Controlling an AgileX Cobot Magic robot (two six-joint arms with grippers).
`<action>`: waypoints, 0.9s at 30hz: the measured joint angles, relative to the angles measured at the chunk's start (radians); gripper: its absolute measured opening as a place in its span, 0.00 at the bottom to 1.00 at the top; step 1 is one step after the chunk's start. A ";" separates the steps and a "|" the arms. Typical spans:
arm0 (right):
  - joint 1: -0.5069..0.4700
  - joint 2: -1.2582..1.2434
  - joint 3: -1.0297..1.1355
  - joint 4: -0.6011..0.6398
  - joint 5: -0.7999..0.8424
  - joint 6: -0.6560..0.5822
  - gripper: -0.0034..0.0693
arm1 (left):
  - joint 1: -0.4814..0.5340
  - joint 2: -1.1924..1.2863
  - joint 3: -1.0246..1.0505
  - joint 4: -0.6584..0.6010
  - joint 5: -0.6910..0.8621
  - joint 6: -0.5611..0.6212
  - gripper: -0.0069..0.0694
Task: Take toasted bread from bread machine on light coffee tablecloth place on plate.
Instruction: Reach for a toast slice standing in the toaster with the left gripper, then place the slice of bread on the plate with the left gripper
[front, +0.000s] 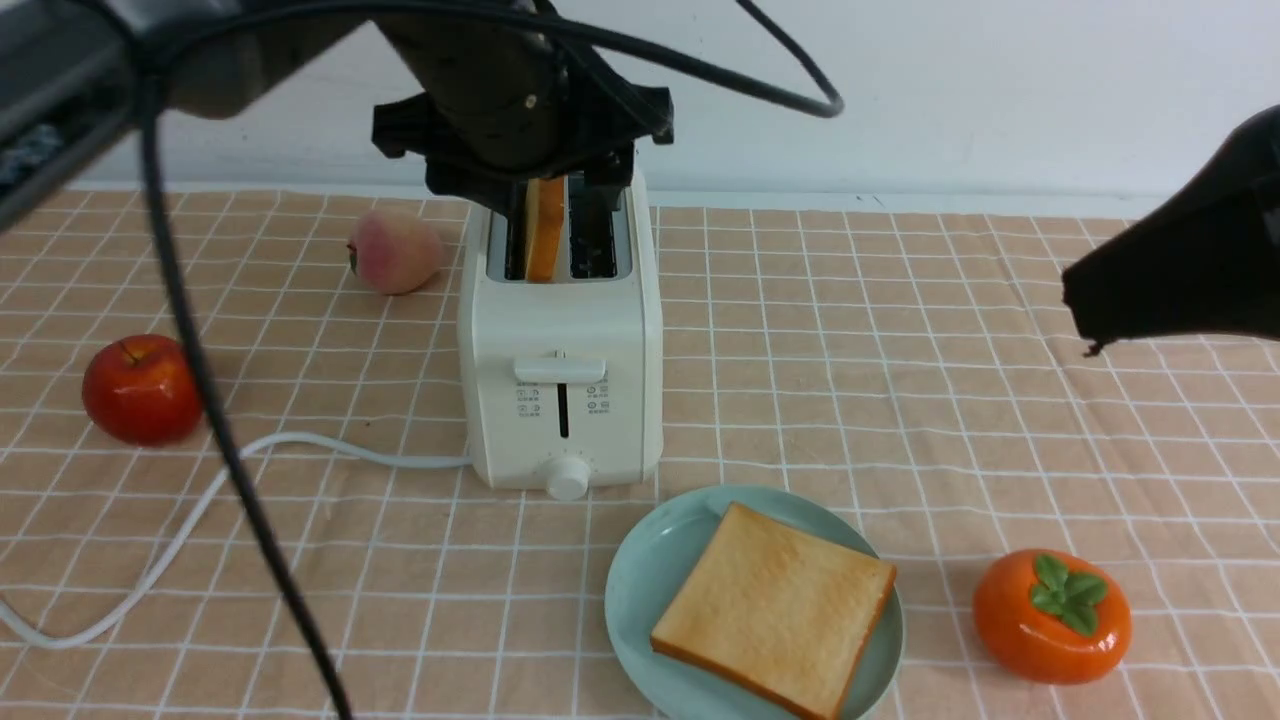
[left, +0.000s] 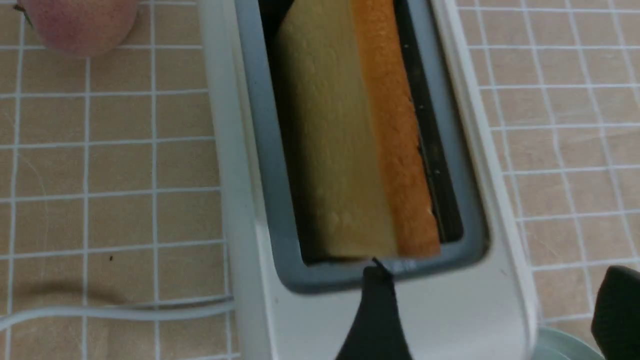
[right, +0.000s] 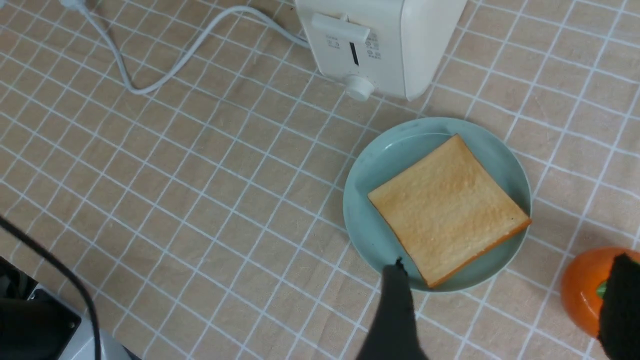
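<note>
Two slices: both toast, golden faces, orange-brown crust.
Slot slice (front: 545, 232): stands on edge in toaster's (front: 560, 400) left slot, top edge up above the slot rim.
Plate slice (front: 775, 605): lies flat on plate (front: 640, 575), one corner out at the rim.
Toaster: cream-white, lever (front: 560, 368) high on its track, knob (front: 567, 478) below it, lever face twd the robot.
Plate: pale teal, just in front of toaster's lever face, a bit to robot's right; near toaster, not touching.
Tablecloth (front: 900, 350): tan w/ white grid, under toaster and all else.
L gripper (left: 495, 265): right over toaster's top, close above the slots.
L fingers (left: 375, 315): spread apart, pinching nothing; one tip at the near end of the slot frame by the slot slice, other out past toaster's side. Tip touching the slice or not: can't tell.
R gripper (right: 510, 260): in front of toaster and to its right, above the plate area.
R fingers (right: 395, 320): spread apart, nothing btw them; in wrist view one tip shows over plate rim, other over persimmon (front: 1050, 615).
Persimmon: past the plate from toaster, further right.
Apple (front: 140, 388): red, well apart to toaster's left.
Peach (front: 395, 250): left of toaster near its back end, close beside.
Cord (front: 200, 500): white, runs from toaster's left side across the cloth.
</note>
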 joint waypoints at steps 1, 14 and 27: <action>0.000 0.000 0.000 0.001 0.002 0.000 0.75 | 0.000 0.043 -0.048 0.020 0.009 0.000 0.78; 0.000 -0.002 0.000 0.006 0.041 0.000 0.74 | 0.014 0.171 -0.207 0.137 0.090 0.068 0.34; 0.000 -0.028 0.000 0.006 0.042 0.000 0.73 | 0.081 -0.236 -0.213 -0.074 0.173 0.245 0.15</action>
